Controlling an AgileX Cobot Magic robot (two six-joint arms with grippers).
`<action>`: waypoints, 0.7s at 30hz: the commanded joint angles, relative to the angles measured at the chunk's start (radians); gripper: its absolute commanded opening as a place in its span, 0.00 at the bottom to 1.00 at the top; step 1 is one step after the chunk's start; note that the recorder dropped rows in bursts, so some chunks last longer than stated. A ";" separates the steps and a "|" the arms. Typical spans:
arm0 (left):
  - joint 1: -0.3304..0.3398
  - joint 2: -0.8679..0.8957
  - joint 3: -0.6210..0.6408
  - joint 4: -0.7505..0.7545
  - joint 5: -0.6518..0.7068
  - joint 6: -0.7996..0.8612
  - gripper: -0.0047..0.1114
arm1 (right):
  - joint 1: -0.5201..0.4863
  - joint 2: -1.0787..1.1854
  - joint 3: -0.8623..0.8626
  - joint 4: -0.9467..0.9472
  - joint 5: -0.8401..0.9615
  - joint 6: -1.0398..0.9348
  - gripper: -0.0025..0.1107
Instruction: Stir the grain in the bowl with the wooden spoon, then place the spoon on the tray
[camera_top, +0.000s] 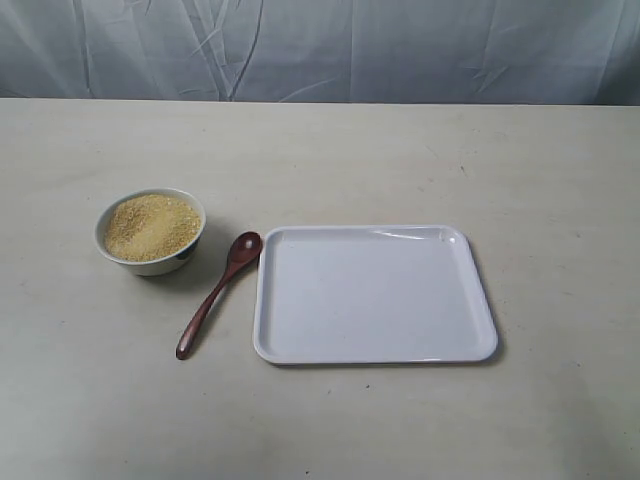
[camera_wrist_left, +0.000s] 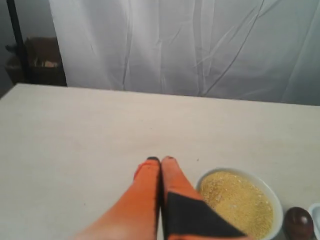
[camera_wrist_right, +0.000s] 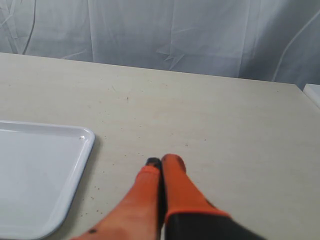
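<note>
The wooden spoon (camera_top: 215, 292) lay on the desk (camera_top: 400, 160) between bowl (camera_top: 160, 266) and tray (camera_top: 370, 300). Judged light, stiff, slim; mid-handle suited grasping. Left gripper (camera_wrist_left: 160, 160) and right gripper (camera_wrist_right: 161, 161) were fully closed, empty.

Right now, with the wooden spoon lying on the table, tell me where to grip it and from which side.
Grip the wooden spoon at mid-handle, from straight above, closing across the shaft. It lies flat, head close to the bowl and tray rim; the slim handle slants clear of both.
</note>
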 joint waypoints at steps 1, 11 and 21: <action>-0.001 0.037 -0.007 -0.063 0.062 -0.002 0.04 | -0.004 -0.007 0.002 -0.001 -0.012 -0.001 0.02; -0.101 0.315 -0.252 -0.069 0.502 0.110 0.04 | -0.004 -0.007 0.002 -0.001 -0.012 -0.001 0.02; -0.410 0.652 -0.304 -0.040 0.465 0.028 0.04 | -0.004 -0.007 0.002 -0.001 -0.012 -0.001 0.02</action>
